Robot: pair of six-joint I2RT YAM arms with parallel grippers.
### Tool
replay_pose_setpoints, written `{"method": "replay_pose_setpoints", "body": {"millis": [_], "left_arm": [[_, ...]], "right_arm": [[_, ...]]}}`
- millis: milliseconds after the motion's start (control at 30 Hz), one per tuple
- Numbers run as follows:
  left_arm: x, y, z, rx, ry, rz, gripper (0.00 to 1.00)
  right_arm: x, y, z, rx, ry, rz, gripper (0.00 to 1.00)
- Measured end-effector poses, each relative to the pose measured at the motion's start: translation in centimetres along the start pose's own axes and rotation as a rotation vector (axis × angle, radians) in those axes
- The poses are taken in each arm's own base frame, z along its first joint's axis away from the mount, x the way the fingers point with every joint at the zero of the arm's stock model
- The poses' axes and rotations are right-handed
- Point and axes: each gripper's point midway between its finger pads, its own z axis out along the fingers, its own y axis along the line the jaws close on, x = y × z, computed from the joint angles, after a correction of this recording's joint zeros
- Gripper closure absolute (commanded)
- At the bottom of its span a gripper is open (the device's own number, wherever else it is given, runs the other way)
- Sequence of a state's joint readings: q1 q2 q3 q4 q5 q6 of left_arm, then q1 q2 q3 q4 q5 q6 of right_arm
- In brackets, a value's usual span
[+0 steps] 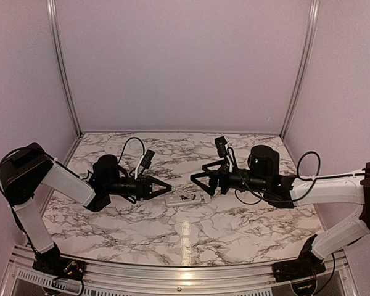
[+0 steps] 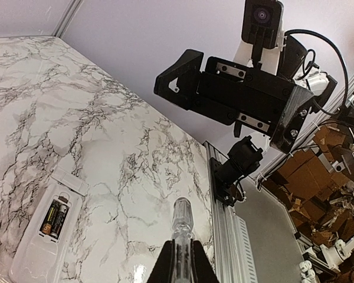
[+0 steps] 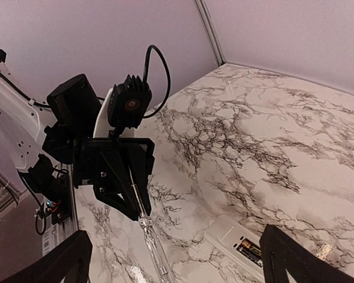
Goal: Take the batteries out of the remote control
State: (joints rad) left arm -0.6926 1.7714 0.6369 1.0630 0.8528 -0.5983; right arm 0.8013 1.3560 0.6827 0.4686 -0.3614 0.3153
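While the left arm (image 1: 68, 182) folds up from its base to a high elbow far left of the remote (image 1: 186, 198), its forearm runs low and nearly level toward that handset. The left claw (image 1: 163, 185) points at the remote's left end, its fingers pressed together on a clear rod (image 2: 182, 223) that sticks out straight ahead of them. The rod's tip shows over the remote's right half; I cannot tell whether it touches anything.

The right arm (image 1: 327, 188) mirrors this pose: elbow far to the right of the remote, forearm stretched out level, wrist in line with it. The right claw (image 3: 177, 265) hangs just above and behind the remote's right half, its fingers spread wide and holding nothing, apart from the handset.

The remote lies flat on the marble table (image 1: 111, 225) between the two claws, its back turned up and open. Both batteries (image 2: 53, 219) sit side by side inside the remote, near the end closer to the right claw.
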Motion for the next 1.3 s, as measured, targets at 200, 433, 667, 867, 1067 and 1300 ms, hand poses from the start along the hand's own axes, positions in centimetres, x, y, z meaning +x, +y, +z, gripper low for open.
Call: {"method": "replay_pose_setpoints", "body": {"millis": [200, 433, 667, 867, 1067, 1300], "left_arm": [[-0.8, -1.1, -1.0, 0.003, -0.053, 0.034, 1.0], [-1.7, -2.5, -1.9, 0.029, -0.11, 0.063, 1.0], [-1.9, -2.9, -2.4, 0.04, -0.139, 0.029, 1.0], [-1.7, -2.8, -2.5, 0.038, -0.138, -0.016, 1.0], [-1.4, -2.5, -2.7, 0.022, -0.142, -0.027, 1.0], [-1.6, -2.2, -2.9, 0.007, -0.155, -0.026, 1.0]], "right_arm": [[-0.4, 0.6, 0.2, -0.064, -0.06, 0.127, 0.04], [-0.2, 1.7, 0.7, -0.17, -0.083, 0.254, 0.08], [0.6, 3.1, 1.7, -0.257, -0.074, 0.318, 0.15], [1.4, 4.1, 3.0, -0.318, -0.06, 0.367, 0.24], [1.7, 4.2, 4.2, -0.359, -0.066, 0.428, 0.35], [2.1, 4.9, 5.3, -0.406, -0.056, 0.481, 0.46]]}}
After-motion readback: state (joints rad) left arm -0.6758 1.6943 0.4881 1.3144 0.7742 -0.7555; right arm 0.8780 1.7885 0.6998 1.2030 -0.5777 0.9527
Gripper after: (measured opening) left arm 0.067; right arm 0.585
